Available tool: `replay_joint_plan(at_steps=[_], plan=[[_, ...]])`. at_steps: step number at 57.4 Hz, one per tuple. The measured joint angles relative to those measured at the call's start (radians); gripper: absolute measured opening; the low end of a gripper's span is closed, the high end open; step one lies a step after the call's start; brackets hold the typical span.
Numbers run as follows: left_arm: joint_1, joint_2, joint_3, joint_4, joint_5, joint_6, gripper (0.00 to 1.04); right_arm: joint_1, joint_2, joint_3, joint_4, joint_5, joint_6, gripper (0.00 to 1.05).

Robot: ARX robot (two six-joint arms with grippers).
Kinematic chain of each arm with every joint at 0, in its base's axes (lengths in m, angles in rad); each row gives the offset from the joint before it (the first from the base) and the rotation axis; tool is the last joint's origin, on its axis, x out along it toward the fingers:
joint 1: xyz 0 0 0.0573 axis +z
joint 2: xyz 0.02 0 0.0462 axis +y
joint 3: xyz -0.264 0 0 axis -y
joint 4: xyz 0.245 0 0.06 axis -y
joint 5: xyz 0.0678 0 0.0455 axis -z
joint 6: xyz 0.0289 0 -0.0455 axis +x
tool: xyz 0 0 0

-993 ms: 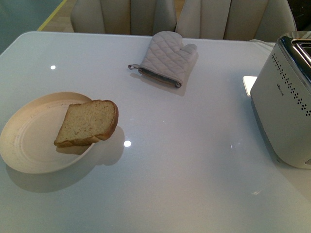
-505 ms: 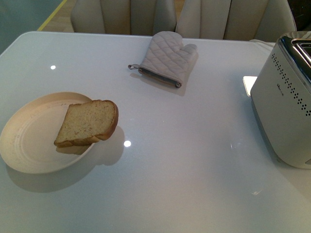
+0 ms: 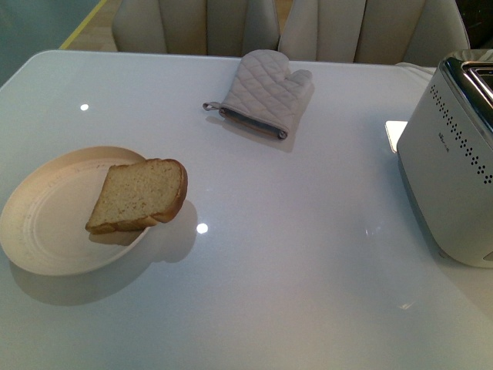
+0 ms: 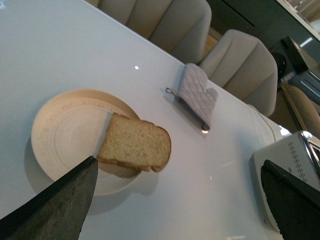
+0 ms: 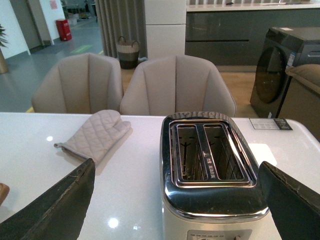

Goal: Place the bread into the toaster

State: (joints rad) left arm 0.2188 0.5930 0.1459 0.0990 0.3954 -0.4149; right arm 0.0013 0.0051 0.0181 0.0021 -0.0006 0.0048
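The bread is a tan speckled slice with brown crust, lying tilted across the right rim of the round cream plate at the table's left. The white-grey toaster with dotted side stands at the right edge. No arm shows in the front view. In the left wrist view the bread lies beyond my open left gripper, nothing between its fingers. The right wrist view looks down on the toaster with two empty chrome slots; my right gripper is held open and level, higher than the toaster and short of it.
A quilted grey oven mitt lies at the back middle of the white glossy table. Beige chairs stand behind the far edge. A small white card lies beside the toaster.
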Motion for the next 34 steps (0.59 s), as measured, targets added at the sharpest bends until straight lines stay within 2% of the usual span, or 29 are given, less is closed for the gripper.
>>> replay_joint_plan(at_steps=[8, 16, 34], plan=[[0.011, 0.396, 0.045, 0.316, -0.048, 0.066, 0.97, 0.000, 0.000, 0.000, 0.000, 0.000, 0.000, 0.96], [-0.005, 0.796, 0.145, 0.537, -0.106, 0.140, 0.97, 0.000, 0.000, 0.000, 0.000, 0.000, 0.000, 0.96], [-0.006, 1.329, 0.353, 0.622, -0.189, 0.230, 0.97, 0.000, 0.000, 0.000, 0.000, 0.000, 0.000, 0.96]])
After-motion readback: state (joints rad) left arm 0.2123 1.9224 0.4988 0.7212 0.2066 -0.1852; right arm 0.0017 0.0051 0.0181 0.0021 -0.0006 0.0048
